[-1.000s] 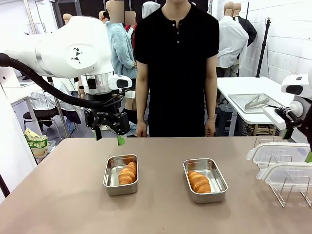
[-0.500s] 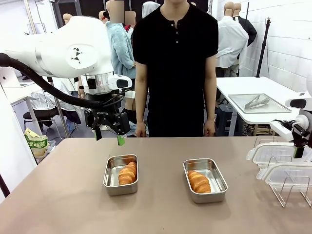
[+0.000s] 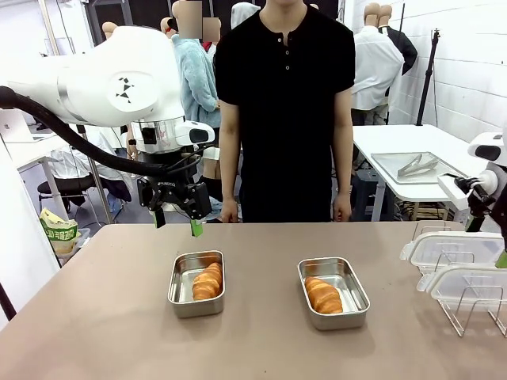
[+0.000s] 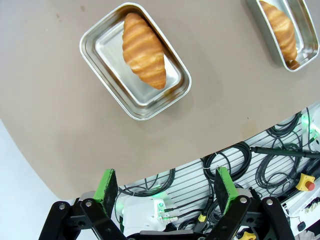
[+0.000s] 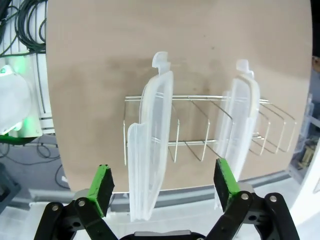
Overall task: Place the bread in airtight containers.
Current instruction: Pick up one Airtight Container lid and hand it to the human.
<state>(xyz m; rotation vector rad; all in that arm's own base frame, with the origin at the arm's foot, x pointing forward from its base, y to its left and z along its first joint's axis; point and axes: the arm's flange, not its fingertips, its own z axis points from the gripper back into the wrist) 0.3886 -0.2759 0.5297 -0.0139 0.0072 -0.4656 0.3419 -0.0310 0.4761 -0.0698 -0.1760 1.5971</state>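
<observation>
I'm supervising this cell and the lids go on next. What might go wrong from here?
1. The lids stand on edge in the wire rack; the open right end effector straddles one, and an off-centre pinch may tip it or drag the rack.
2. The bread in the right pan lies close to one side wall, so a lid pressed down might catch it.

A bare brown table [image 3: 261,348] spreads beneath the left claw [image 3: 177,225]. Beyond that claw, at the far side, stands a person [image 3: 285,103] in a black shirt. Well off to its left and lower sits a green-printed bag [image 3: 58,233]. In the left wrist view, black cables [image 4: 280,160] coil near the claw past the table's edge, beside a yellow box [image 4: 306,184] with a red button. A wire rack [image 5: 195,96] stands straight ahead of the right claw [image 5: 162,170]. Behind that claw in the front view, a white table [image 3: 396,138] carries a flat steel tray [image 3: 396,176] with tongs [image 3: 417,165]
</observation>
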